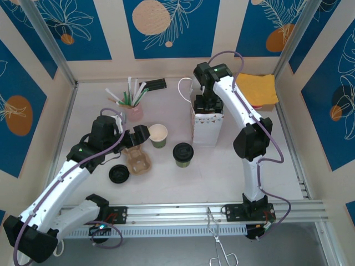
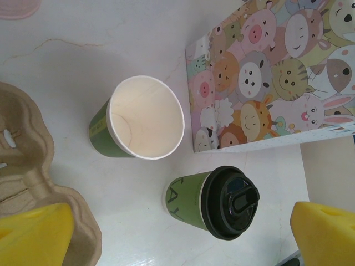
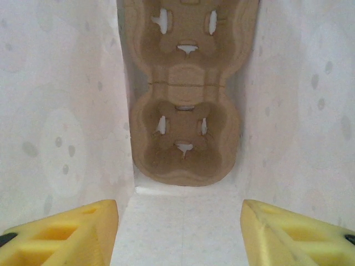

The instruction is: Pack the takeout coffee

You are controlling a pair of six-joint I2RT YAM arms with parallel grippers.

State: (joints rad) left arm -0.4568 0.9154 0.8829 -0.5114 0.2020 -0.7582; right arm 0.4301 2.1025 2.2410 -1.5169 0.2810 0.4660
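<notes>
Both grippers released over coffee things on a white table.
Nearest, the left gripper hangs spread and empty above the lidded cup and open cup, both upright. Beyond, the right gripper, fingers apart, looks into the paper bag, where a cup carrier lies flat, its long axis along the bag's length. Blue leaf-print walls stand behind.
</notes>
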